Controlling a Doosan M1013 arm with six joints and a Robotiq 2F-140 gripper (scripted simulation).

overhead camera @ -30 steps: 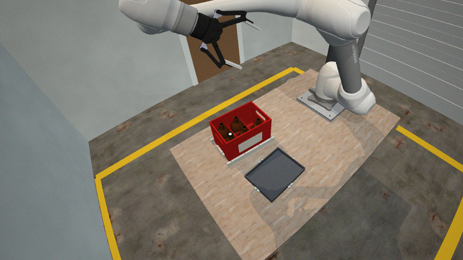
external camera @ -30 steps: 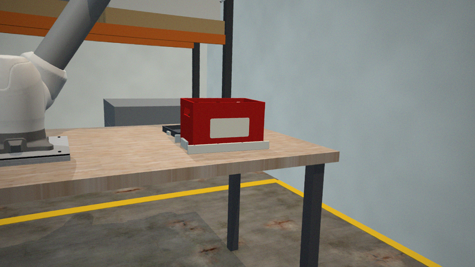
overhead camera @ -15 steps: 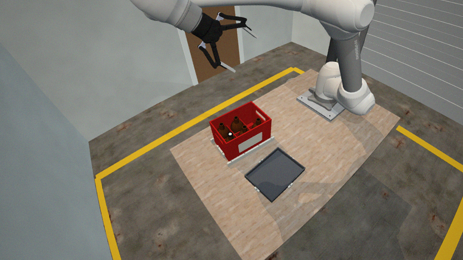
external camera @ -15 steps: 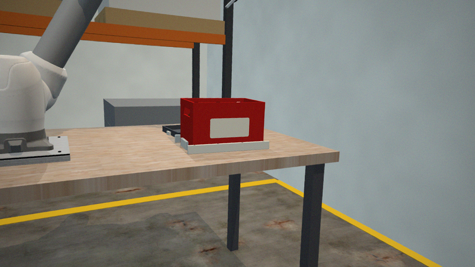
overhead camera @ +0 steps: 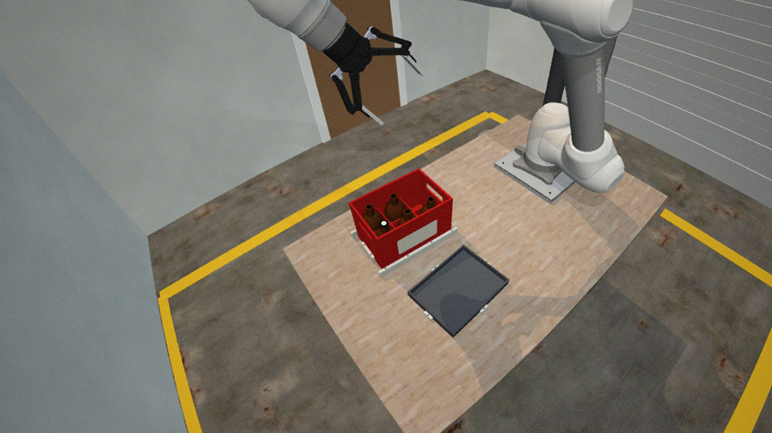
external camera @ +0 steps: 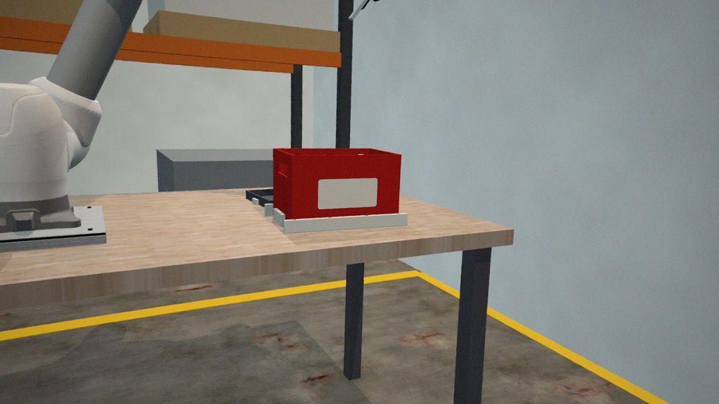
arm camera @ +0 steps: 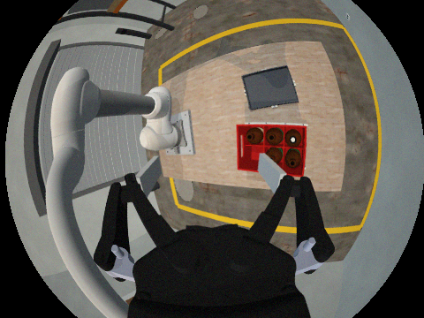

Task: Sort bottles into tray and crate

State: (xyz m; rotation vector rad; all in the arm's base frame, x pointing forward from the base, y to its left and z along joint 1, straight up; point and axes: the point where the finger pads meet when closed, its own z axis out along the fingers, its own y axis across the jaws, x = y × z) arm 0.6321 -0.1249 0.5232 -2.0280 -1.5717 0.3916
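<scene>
Gripper [overhead camera: 395,89] fully spread, holding nothing, high above the red crate [overhead camera: 408,233]. Five brown bottles stand in crate; one white-capped bottle [overhead camera: 383,223] among them. Grey tray [overhead camera: 486,276] just beside crate.

A pale wooden worktop [overhead camera: 504,244] on dark legs [external camera: 471,328] stands on a stained concrete floor [overhead camera: 279,398]. Yellow floor tape [overhead camera: 183,385] runs around it on the floor. Behind it, a shelf rack [external camera: 344,90] on dark posts carries an orange beam [external camera: 155,46] with a flat cardboard box [external camera: 239,29] on top. A grey box [external camera: 209,167] sits low at the back, perhaps a cabinet; its base is hidden. A brown door [overhead camera: 379,87] breaks the far wall, and a ribbed shutter [overhead camera: 748,33] fills the side wall.
</scene>
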